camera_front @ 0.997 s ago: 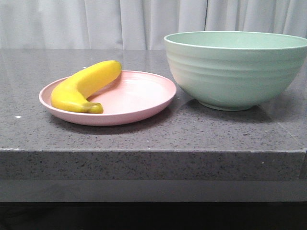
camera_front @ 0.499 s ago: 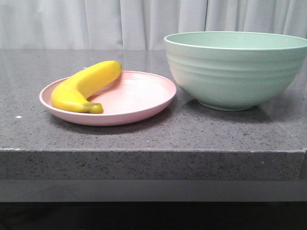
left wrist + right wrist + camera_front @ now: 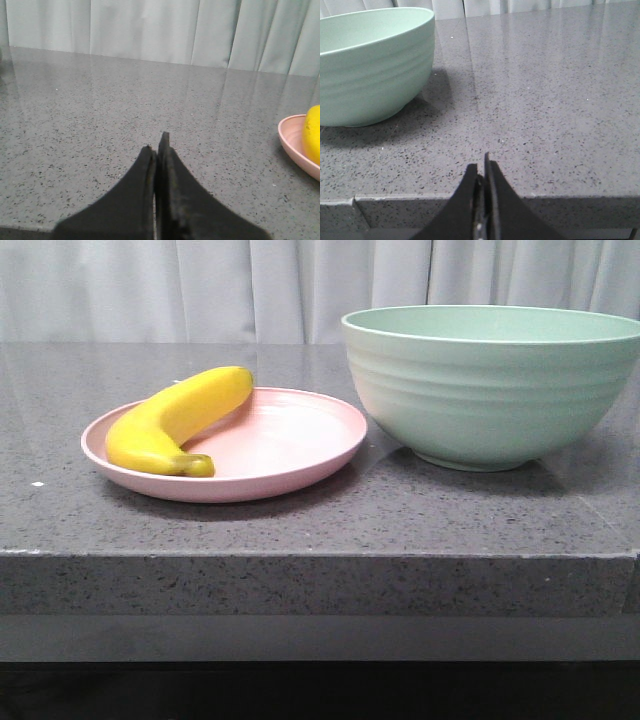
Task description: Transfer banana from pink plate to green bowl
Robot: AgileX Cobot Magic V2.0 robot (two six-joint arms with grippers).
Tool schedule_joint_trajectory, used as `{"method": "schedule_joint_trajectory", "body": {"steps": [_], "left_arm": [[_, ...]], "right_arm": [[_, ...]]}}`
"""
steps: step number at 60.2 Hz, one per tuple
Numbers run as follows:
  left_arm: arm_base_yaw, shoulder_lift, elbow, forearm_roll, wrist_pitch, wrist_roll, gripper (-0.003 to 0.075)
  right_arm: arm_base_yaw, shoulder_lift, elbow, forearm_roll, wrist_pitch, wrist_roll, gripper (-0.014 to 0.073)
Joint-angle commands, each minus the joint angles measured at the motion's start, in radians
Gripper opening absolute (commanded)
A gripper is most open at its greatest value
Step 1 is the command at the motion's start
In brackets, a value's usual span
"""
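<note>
The yellow banana (image 3: 175,418) lies on the left side of the pink plate (image 3: 290,445), its stem end toward the front. The mint-green bowl (image 3: 490,380) stands right of the plate, almost touching it, and looks empty. Neither gripper shows in the front view. In the left wrist view my left gripper (image 3: 156,145) is shut and empty, low over bare counter, with the plate's rim (image 3: 295,145) and a bit of banana (image 3: 313,131) at the far edge of that view. In the right wrist view my right gripper (image 3: 481,167) is shut and empty at the counter's front edge, the bowl (image 3: 370,70) off to its side.
The grey speckled stone counter (image 3: 300,530) has a thick front edge (image 3: 300,585). A pale curtain (image 3: 200,285) hangs behind it.
</note>
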Motion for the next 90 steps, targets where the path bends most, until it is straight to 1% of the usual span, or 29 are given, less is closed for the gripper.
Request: {"method": "schedule_joint_trajectory", "body": {"steps": [1, 8, 11, 19, 22, 25, 29, 36, 42, 49, 52, 55, 57, 58, 59, 61, 63, 64, 65, 66, 68, 69, 71, 72, 74, 78, 81, 85, 90], "left_arm": [[0.003, -0.019, 0.001, -0.010, -0.089, -0.003, -0.0020], [0.003, -0.019, -0.012, -0.024, -0.099, -0.003, -0.0020], [0.003, -0.019, -0.041, -0.032, -0.099, -0.003, -0.0020], [0.003, 0.018, -0.181, -0.032, -0.086, -0.003, -0.0020], [0.003, 0.062, -0.254, -0.032, -0.041, -0.003, -0.0020], [-0.002, 0.124, -0.334, -0.032, 0.040, -0.003, -0.0020], [-0.006, 0.219, -0.430, -0.032, 0.105, 0.006, -0.0020], [-0.006, 0.403, -0.568, -0.032, 0.114, 0.006, -0.0020], [-0.006, 0.490, -0.616, -0.032, 0.111, 0.006, -0.0020], [-0.006, 0.518, -0.617, -0.032, 0.114, 0.006, -0.0020], [-0.006, 0.521, -0.617, -0.032, 0.113, 0.006, -0.0008], [-0.006, 0.521, -0.617, -0.032, 0.113, 0.006, 0.0036], [-0.006, 0.521, -0.617, -0.032, 0.113, 0.006, 0.0089], [-0.006, 0.521, -0.617, -0.032, 0.113, 0.006, 0.0115], [-0.006, 0.521, -0.617, -0.032, 0.113, 0.006, 0.0161], [-0.006, 0.521, -0.617, -0.032, 0.113, 0.006, 0.0274], [-0.006, 0.521, -0.617, -0.032, 0.113, 0.006, 0.0362], [-0.006, 0.521, -0.617, -0.032, 0.115, 0.006, 0.0428], [-0.006, 0.521, -0.617, -0.032, 0.115, 0.006, 0.0472], [-0.006, 0.521, -0.614, -0.032, 0.115, 0.006, 0.0532], [-0.006, 0.521, -0.614, -0.032, 0.115, 0.006, 0.0599], [-0.006, 0.523, -0.614, -0.032, 0.115, 0.006, 0.0638], [-0.006, 0.525, -0.614, -0.032, 0.115, 0.006, 0.0684], [-0.006, 0.525, -0.614, -0.032, 0.115, 0.006, 0.0696], [-0.006, 0.530, -0.614, -0.044, 0.115, 0.005, 0.0703], [-0.006, 0.542, -0.614, -0.083, 0.126, 0.005, 0.0686], [-0.011, 0.559, -0.624, -0.083, 0.158, 0.015, 0.0672], [-0.037, 0.604, -0.649, -0.108, 0.234, 0.056, 0.0662], [-0.100, 0.675, -0.691, -0.164, 0.306, 0.114, 0.0650]], "right_arm": [[-0.005, -0.022, 0.000, -0.003, -0.100, -0.003, -0.0062], [-0.005, -0.022, -0.017, -0.003, -0.115, -0.003, -0.0062], [-0.005, -0.022, -0.043, -0.006, -0.083, -0.003, -0.0062], [-0.005, -0.012, -0.178, -0.014, 0.017, -0.003, -0.0062], [-0.005, 0.006, -0.252, -0.014, 0.039, -0.003, -0.0062], [-0.005, 0.033, -0.307, -0.014, 0.049, -0.003, -0.0062], [-0.005, 0.100, -0.394, -0.014, 0.056, -0.003, -0.0062], [-0.005, 0.249, -0.522, -0.014, 0.059, -0.003, -0.0062], [-0.005, 0.335, -0.582, -0.014, 0.072, -0.003, -0.0062], [-0.005, 0.388, -0.606, -0.014, 0.090, -0.003, -0.0062], [-0.005, 0.395, -0.606, -0.014, 0.101, -0.003, -0.0049], [-0.005, 0.397, -0.606, -0.014, 0.117, -0.003, -0.0011], [-0.005, 0.397, -0.606, -0.014, 0.120, -0.003, 0.0040], [-0.005, 0.397, -0.606, -0.014, 0.121, -0.003, 0.0080], [-0.005, 0.397, -0.606, -0.014, 0.121, -0.003, 0.0111], [-0.005, 0.397, -0.606, -0.014, 0.119, -0.003, 0.0199], [-0.005, 0.397, -0.606, -0.014, 0.118, -0.003, 0.0301], [-0.005, 0.397, -0.606, -0.014, 0.117, -0.003, 0.0364], [-0.005, 0.397, -0.606, -0.014, 0.117, -0.003, 0.0405], [-0.005, 0.397, -0.606, -0.014, 0.116, -0.003, 0.0464], [-0.005, 0.397, -0.606, -0.014, 0.116, -0.003, 0.0552], [-0.005, 0.397, -0.606, -0.014, 0.116, -0.003, 0.0581], [-0.005, 0.397, -0.606, -0.014, 0.116, -0.003, 0.0643], [-0.005, 0.397, -0.606, -0.014, 0.116, -0.003, 0.0668], [-0.005, 0.397, -0.606, -0.014, 0.116, -0.003, 0.0657], [-0.005, 0.397, -0.606, -0.014, 0.116, -0.003, 0.0640], [-0.005, 0.397, -0.606, -0.014, 0.115, -0.003, 0.0641], [-0.005, 0.397, -0.606, -0.014, 0.115, -0.003, 0.0641], [-0.005, 0.397, -0.606, -0.014, 0.115, -0.003, 0.0641]]}}
